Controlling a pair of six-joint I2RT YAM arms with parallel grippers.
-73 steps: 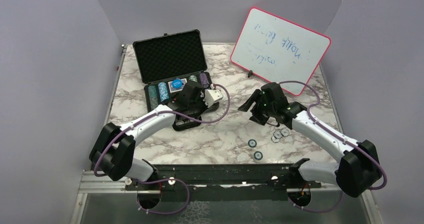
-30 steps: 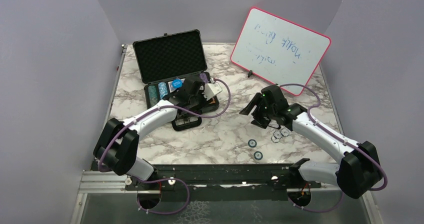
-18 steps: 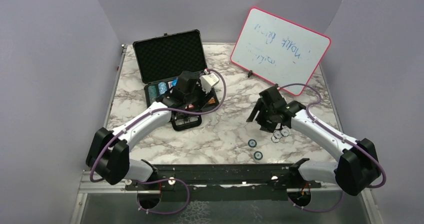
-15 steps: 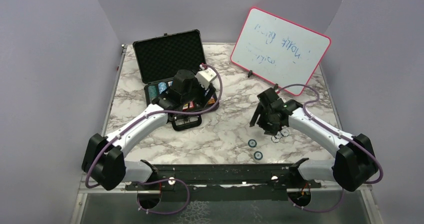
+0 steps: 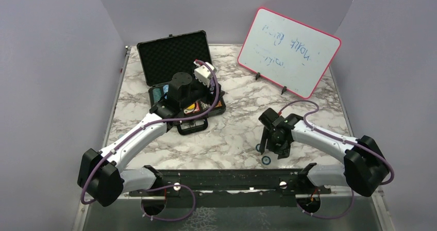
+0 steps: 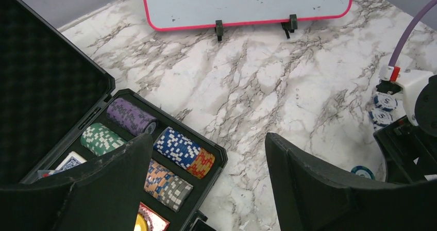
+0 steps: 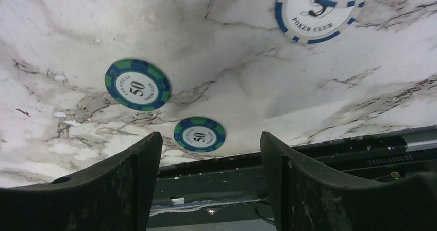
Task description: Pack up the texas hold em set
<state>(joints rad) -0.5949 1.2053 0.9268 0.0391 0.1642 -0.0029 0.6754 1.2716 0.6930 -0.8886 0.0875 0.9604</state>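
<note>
Black case (image 5: 174,55) sat open at the far left of the marbled surface (image 5: 232,130), lid propped up, foam lining showing. In its tray, from the left wrist view, chips stood on edge in rows: a purple row (image 6: 131,118), a green-and-white row (image 6: 101,138), a blue row (image 6: 184,152) ending in red, an orange-and-grey row (image 6: 167,184). A card deck (image 6: 69,162) lay beside the green-and-white row, partly hidden by a finger

Left end effector (image 6: 207,141) hung above the tray's right end, jaws spread wide, nothing between them

Loose chips lay on the surface by the right arm, well apart from the case: a first 50 chip (image 7: 137,84), green and blue, and a second 50 chip (image 7: 199,134) nearer the front edge. White-and-blue chips (image 7: 309,12) overlapped each other further off

Right end effector (image 7: 208,135) pointed down over the second 50 chip, jaws open on either side of it, holding nothing. Whether the fingertips touched the surface could not be told

Pink-framed whiteboard (image 5: 289,49) stood on small feet at the far right, scribbled in blue, illegible
</note>
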